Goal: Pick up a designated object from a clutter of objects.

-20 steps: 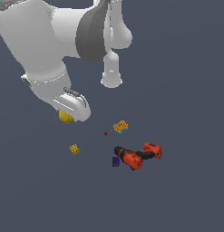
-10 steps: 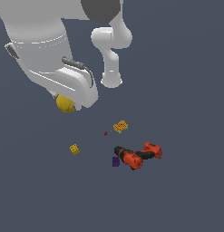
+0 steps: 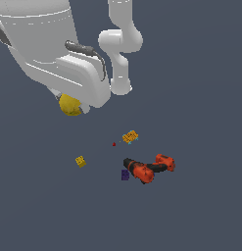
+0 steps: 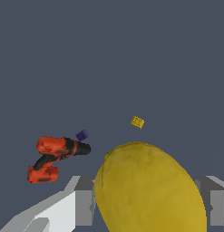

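The plain yellow roundish lump [image 3: 70, 105] hangs under the big white arm at the exterior view's left, well above the floor. In the wrist view the lump [image 4: 149, 190] fills the space between the two grey fingers [image 4: 84, 206]. My gripper [image 3: 69, 104] is shut on it; the fingers are mostly hidden by the arm in the exterior view. The clutter lies below on the floor: an orange-and-black drill [image 3: 148, 169], a purple cube [image 3: 125, 174], a small yellow patterned block [image 3: 81, 161], an orange-and-cyan block [image 3: 130, 137] and a tiny red dot [image 3: 114, 144].
The arm's white base column [image 3: 120, 83] stands behind the clutter. In the wrist view the drill [image 4: 54, 156], purple cube [image 4: 81, 135] and yellow patterned block [image 4: 137, 122] lie far below on the dark grey floor.
The arm has risen and come closer to the exterior camera, carrying the yellow lump upward with it. The clutter on the floor has not moved.
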Motion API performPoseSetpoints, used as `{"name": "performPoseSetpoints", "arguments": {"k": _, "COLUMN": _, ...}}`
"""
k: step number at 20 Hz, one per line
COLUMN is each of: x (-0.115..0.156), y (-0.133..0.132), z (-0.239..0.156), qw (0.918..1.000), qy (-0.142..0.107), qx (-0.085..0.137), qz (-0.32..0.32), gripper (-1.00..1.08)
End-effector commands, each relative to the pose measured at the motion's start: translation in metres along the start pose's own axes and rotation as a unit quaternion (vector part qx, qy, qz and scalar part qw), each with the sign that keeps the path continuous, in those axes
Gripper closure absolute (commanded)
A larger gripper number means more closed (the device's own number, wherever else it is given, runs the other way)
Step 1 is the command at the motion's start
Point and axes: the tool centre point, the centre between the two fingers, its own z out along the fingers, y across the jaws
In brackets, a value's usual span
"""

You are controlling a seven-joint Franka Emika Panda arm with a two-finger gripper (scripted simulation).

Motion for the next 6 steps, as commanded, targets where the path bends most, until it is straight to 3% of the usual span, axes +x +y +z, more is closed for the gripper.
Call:
{"name": "performPoseSetpoints", "arguments": {"k": 1, "x": 0.0006, "y": -0.0013, "z": -0.0033, "qw": 1.0000, "qy": 0.000, "qx": 0.000, "qz": 0.000, "gripper": 1.08}}
{"name": "performPoseSetpoints", "arguments": {"k": 6, "x": 0.0010, "y": -0.0008, "z": -0.0020, "qw": 1.0000, "qy": 0.000, "qx": 0.000, "qz": 0.000, "gripper": 1.08}}
